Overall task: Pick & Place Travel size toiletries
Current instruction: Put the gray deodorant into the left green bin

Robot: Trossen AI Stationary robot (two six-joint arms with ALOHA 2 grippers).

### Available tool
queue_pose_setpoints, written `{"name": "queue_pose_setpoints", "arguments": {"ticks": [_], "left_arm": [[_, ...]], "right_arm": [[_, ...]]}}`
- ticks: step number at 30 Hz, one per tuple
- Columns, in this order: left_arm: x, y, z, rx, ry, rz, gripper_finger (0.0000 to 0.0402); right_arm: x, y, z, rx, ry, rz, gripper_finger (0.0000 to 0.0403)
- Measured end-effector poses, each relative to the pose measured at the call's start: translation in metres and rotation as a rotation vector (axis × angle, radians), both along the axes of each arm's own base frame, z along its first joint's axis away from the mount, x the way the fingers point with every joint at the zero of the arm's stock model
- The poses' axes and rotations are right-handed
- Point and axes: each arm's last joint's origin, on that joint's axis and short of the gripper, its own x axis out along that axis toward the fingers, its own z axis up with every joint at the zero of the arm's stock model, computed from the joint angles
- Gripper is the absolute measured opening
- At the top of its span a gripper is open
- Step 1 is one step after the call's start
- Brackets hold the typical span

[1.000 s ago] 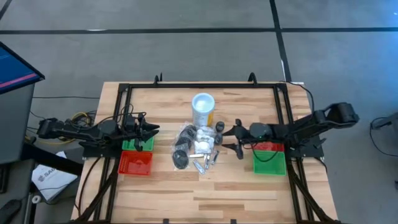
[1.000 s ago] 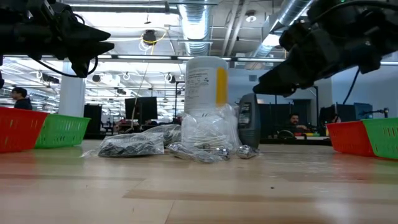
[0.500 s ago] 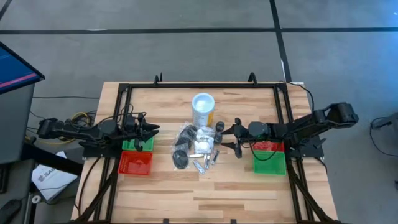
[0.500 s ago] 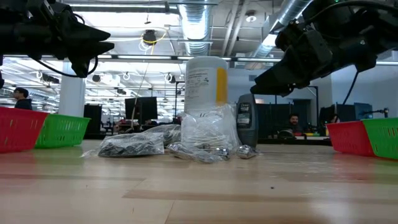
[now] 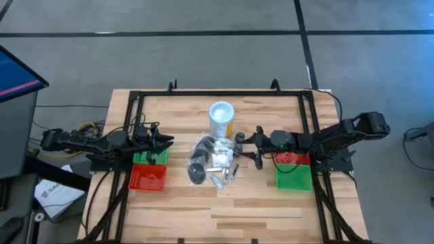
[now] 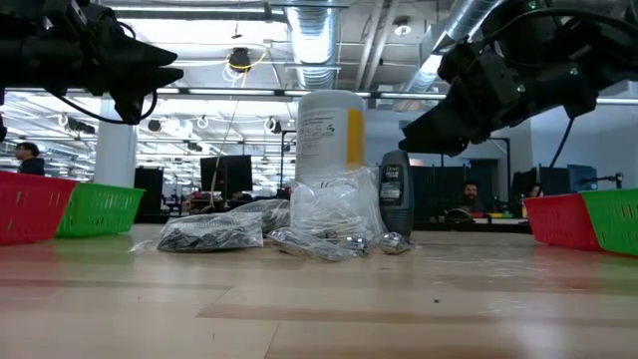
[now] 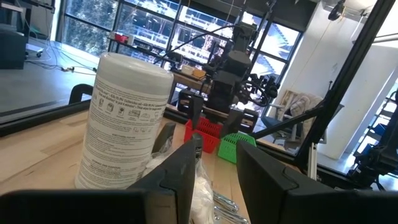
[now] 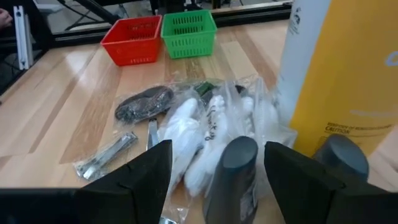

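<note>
Toiletries pile (image 5: 215, 163): clustered just in front of white canister (image 5: 222, 119), mid-bench; clear bags of white packets (image 8: 198, 138), flat dark bagged items, silvery tubes (image 5: 222, 179) on the near edge; heaped loose, likely as a sorting start.
Dark oblong bottles (image 8: 231, 175): two standing upright just right of canister, at the pile's right edge; nearest items to right hand.
White canister: upright behind pile, yellow label on its right side; not a task item, acts as backstop, so approaches come from the sides.
Right hand (image 5: 255, 148): just right of canister and pile, raised off bench, fingers spread wide, empty; wrist view shows one dark bottle framed between the fingers, so judged lined up to take it.
Left hand (image 5: 161, 144): well left of canister, over green tray, raised; fingers part-spread with a gap showing in wrist view, nothing between them; seems to wait.
Left trays: green tray (image 5: 144, 158) and red tray (image 5: 148, 177), well left of canister; likely drop targets.
Right trays: red tray (image 5: 294, 159) and green tray (image 5: 293, 177), well right of canister, under right arm.
Bench (image 5: 224, 213): wood, bare in front of pile.
Risk: bottle stands close to canister and bag; closing could nudge either.
</note>
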Motion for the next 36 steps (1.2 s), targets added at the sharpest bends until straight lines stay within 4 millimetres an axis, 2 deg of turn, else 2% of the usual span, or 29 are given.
{"name": "queue_pose_setpoints", "arguments": {"ticks": [10, 20, 25, 36], "left_arm": [[0.000, 0.000, 0.000, 0.000, 0.000, -0.001, 0.0108], [0.000, 0.000, 0.000, 0.000, 0.000, -0.005, 0.0108], [0.000, 0.000, 0.000, 0.000, 0.000, -0.005, 0.0108], [0.000, 0.000, 0.000, 0.000, 0.001, -0.004, 0.0108]], "right_arm": [[0.009, -0.004, -0.018, 0.000, 0.022, -0.016, 0.0242], [0.039, -0.004, -0.035, 0.000, 0.090, -0.017, 0.0242], [0.045, -0.004, -0.043, 0.000, 0.159, -0.017, 0.0240], [0.046, -0.005, -0.041, -0.001, 0.167, -0.018, 0.0177]]}}
